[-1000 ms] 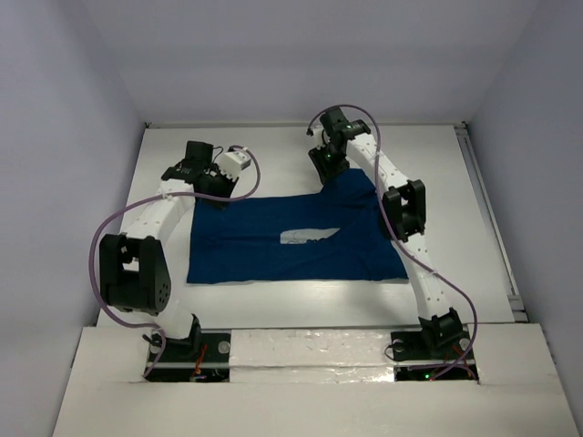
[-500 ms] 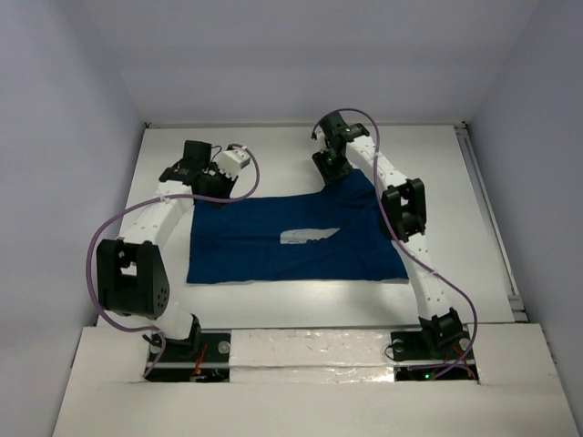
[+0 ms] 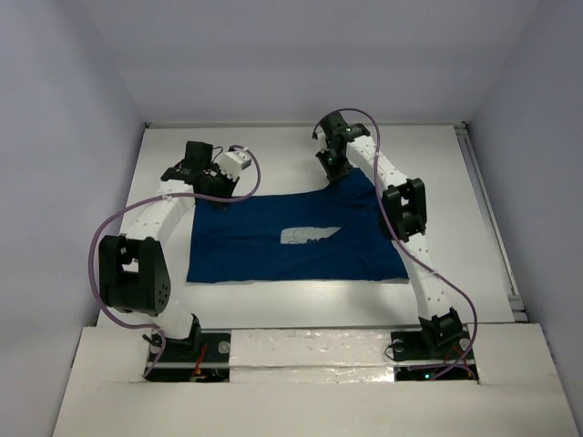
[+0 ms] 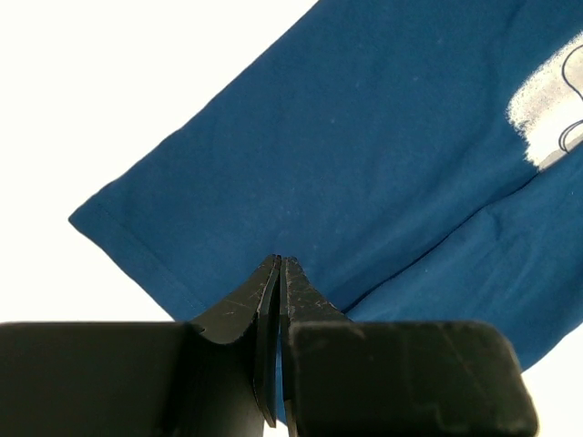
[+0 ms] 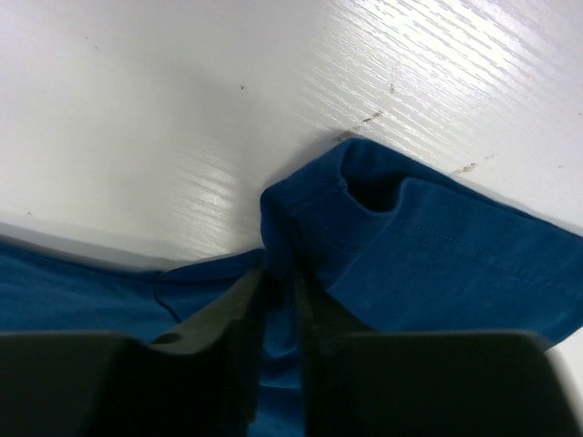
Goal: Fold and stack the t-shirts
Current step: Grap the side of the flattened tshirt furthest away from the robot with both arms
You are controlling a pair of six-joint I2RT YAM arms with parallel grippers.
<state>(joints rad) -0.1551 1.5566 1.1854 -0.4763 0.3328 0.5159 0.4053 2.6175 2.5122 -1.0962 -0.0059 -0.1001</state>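
Observation:
The dark navy t-shirt (image 3: 264,250) lies spread flat on the white table (image 3: 455,237), its whitish print (image 3: 310,236) partly folded over. My left gripper (image 3: 219,197) is at the shirt's far left corner. In the left wrist view this gripper (image 4: 280,262) is shut with blue cloth (image 4: 364,164) showing in the slit between the fingers, and the print (image 4: 556,100) is at the right edge. My right gripper (image 3: 338,175) is at the far right corner. In the right wrist view it (image 5: 278,278) is closing on a bunched fold of the shirt (image 5: 437,264).
Purple cables loop from both arms over the table. A metal rail (image 3: 492,218) runs along the table's right edge. Walls close in the table on the far, left and right sides. Bare white table (image 5: 182,109) lies beyond the shirt's far edge.
My right gripper has moved slightly down, closing on the shirt's far right corner. The left gripper has barely moved.

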